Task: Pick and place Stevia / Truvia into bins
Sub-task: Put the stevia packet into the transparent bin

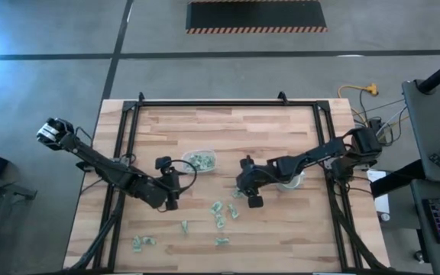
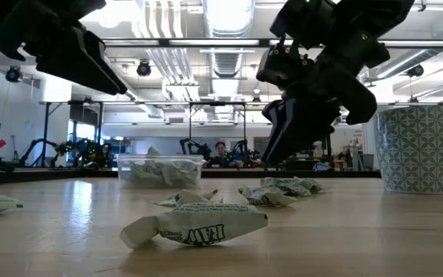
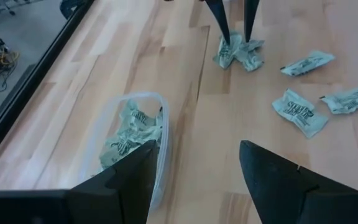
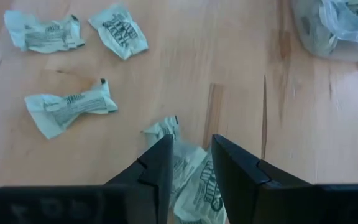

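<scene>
Several crumpled pale green and white sweetener packets lie flat on the wooden table (image 1: 228, 122), in a loose group (image 1: 221, 215). The clear shallow tub (image 1: 199, 160) (image 3: 129, 140) holds more of them. A round cup (image 2: 414, 146) (image 1: 292, 182) with a green pattern stands under the right arm. My right gripper (image 4: 191, 140) (image 1: 252, 198) points down with a narrow gap, its fingers on either side of a small heap of packets (image 4: 188, 171) (image 3: 238, 53). My left gripper (image 3: 197, 144) (image 1: 173, 187) hangs open above the table beside the tub. My right gripper comes at the heap of packets from above, one finger (image 3: 225, 34) on each side of it. The packets lie on the table. Whether the fingertips touch them, I cannot tell.
Black frame rails (image 1: 128, 137) run along the table's left, far and right sides. Bare wood lies between the tub and the loose packets. Two packets (image 1: 142, 243) sit near the near left corner. Beyond the table, the low view shows a room with a person far off.
</scene>
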Controlling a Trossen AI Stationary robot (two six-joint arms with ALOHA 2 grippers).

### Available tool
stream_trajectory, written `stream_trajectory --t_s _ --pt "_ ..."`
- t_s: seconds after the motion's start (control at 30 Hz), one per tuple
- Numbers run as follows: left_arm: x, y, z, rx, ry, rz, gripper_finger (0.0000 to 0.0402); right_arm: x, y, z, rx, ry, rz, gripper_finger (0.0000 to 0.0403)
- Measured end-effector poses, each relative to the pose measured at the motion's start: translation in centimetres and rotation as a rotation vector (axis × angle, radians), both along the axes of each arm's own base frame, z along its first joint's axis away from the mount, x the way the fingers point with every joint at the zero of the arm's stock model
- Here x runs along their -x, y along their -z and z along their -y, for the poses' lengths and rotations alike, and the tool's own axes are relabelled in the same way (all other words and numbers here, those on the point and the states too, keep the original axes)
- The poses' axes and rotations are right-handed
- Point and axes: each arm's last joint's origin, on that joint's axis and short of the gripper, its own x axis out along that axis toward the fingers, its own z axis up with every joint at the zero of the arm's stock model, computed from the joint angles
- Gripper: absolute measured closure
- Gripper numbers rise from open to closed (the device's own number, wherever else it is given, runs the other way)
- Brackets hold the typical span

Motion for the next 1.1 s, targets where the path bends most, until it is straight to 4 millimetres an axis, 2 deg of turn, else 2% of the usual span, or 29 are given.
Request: stream_trajectory --t_s 0.33,0.47,0.6,0.7,0.9,1.1 --pt "0.0 -0.1 0.0 0.017 -0.011 0.010 0.0189 0.5 0.9 0.1 -0.012 0.017 -0.014 0.0306" --pt "-0.1 -0.2 0.0 0.018 -0.011 0.012 0.0189 0.1 1.5 0.0 -0.012 0.016 -0.001 0.0305" --pt "-0.1 -0.2 0.0 0.018 -0.012 0.012 0.0189 -0.3 3.1 0.0 -0.008 0.015 -0.042 0.0306" --pt "-0.1 -0.2 0.0 0.018 -0.012 0.012 0.0189 -0.6 3.3 0.0 0.003 0.028 -0.040 0.0311" --pt "0.0 -0.2 0.0 0.016 -0.013 0.012 0.0189 -0.4 3.0 0.0 0.015 0.032 -0.044 0.0335" --pt "0.0 0.0 0.0 0.004 -0.024 0.012 0.0189 -0.2 2.2 0.1 0.022 0.023 -0.028 0.0378"
